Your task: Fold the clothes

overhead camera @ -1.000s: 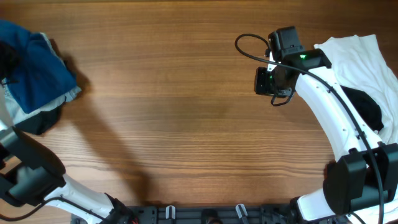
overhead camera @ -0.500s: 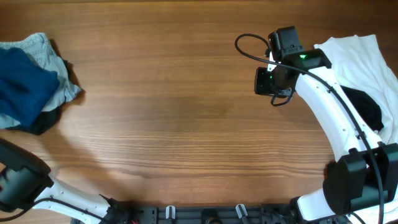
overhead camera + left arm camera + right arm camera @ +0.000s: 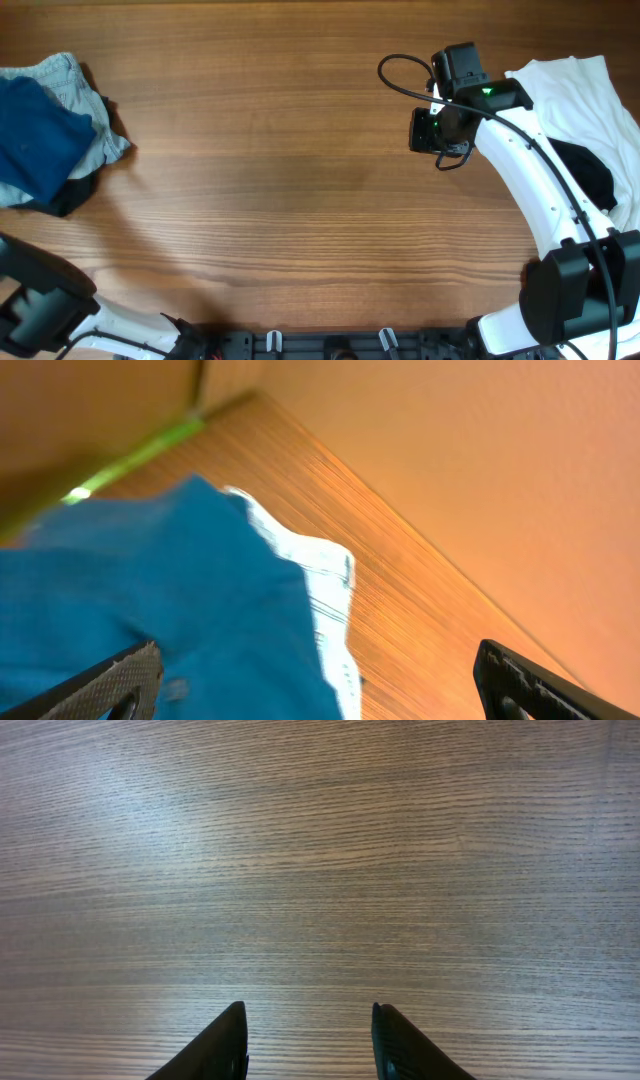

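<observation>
Where the wooden table [image 3: 280,200] reaches its near edge, the bases of both arms are seen, with the left arm [image 3: 45,300] at the table's near-left corner. In its wrist view the left gripper [image 3: 318,660] is shown with the fingers spread wide and nothing between them, above the heap at the table's left end. In that heap a black garment [image 3: 70,192] is found closest to the near edge, the deep-blue T-shirt [image 3: 35,140] is bunched on top, and a pale denim piece [image 3: 70,75] is exposed on the side toward the far edge. At the table's right end the right arm [image 3: 540,170] is stretched across a white garment [image 3: 570,90] and a dark garment [image 3: 590,175]. Farther in, toward the table's middle, the right gripper [image 3: 307,1020] is held over bare wood, its fingers partly parted and empty; a cable [image 3: 395,75] is looped beside it. No garment is yet laid flat, so the task is judged to be at an early stage. Three hazards may be anticipated. Because the T-shirt is crumpled upon other pieces, two layers could be pinched together and the whole heap dragged. Because the heap sits at the table's left margin, cloth could be pushed off the edge. Because the right arm is stretched over the white garment, that piece could be snagged and displaced if the arm is swung.
</observation>
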{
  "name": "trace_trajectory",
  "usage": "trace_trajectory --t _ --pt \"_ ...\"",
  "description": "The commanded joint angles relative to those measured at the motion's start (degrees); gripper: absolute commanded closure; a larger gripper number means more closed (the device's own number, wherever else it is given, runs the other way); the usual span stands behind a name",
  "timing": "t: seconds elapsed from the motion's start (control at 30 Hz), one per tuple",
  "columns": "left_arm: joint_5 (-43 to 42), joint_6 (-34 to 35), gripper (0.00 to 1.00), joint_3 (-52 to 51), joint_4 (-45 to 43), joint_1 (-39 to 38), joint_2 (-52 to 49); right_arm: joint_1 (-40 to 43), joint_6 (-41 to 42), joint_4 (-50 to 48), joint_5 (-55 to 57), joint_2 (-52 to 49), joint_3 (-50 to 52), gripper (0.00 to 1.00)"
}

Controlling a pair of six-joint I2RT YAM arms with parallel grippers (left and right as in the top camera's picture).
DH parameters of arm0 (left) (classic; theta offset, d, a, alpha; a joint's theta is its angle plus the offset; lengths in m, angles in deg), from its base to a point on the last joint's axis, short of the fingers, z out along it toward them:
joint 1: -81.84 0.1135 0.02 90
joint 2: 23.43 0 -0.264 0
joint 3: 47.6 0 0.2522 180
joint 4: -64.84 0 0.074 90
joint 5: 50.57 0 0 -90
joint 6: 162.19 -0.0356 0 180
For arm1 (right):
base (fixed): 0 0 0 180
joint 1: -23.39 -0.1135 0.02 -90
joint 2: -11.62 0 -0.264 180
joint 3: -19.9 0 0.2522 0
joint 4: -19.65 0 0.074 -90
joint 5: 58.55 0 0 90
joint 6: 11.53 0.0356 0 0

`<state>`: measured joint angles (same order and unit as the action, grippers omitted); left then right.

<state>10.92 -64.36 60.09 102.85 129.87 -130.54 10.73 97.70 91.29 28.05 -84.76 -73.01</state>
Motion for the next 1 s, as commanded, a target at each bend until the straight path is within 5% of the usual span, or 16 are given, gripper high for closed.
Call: trace_trajectory --t 0.0,0.17,0.27,0.37,0.53,0.77,0.97 --pt "-2.12 0.11 0.00 0.04 -0.20 -1.44 -6.54 -0.28 0.46 0.76 0.33 0.59 -0.98 0.59" --pt "-3.43 0.11 0.00 0.04 1.79 -2.16 -18.64 -0.26 0.48 1.38 0.33 0.59 -0.98 0.60" --pt "-12.31 0.09 0.00 0.04 1.64 -2.78 -22.14 -0.28 0.44 1.97 0.35 0.59 -0.98 0.59" --pt "-18.60 0.09 0.00 0.28 0.31 -3.34 -18.58 -0.28 0.42 2.27 0.35 0.59 -0.98 0.59" --pt "-17.38 -1.62 0.00 0.28 0.24 -7.37 -2.80 -0.26 0.44 1.42 0.33 0.59 -0.98 0.58" --pt "-8.22 -1.64 0.00 0.26 11.52 -25.66 8.11 -0.26 -0.07 -0.09 0.33 0.59 -0.98 0.11" --pt "13.75 -3.15 0.00 0.26 33.05 -47.82 6.91 0.00 -8.79 -12.28 -6.14 0.59 -0.98 0.01"
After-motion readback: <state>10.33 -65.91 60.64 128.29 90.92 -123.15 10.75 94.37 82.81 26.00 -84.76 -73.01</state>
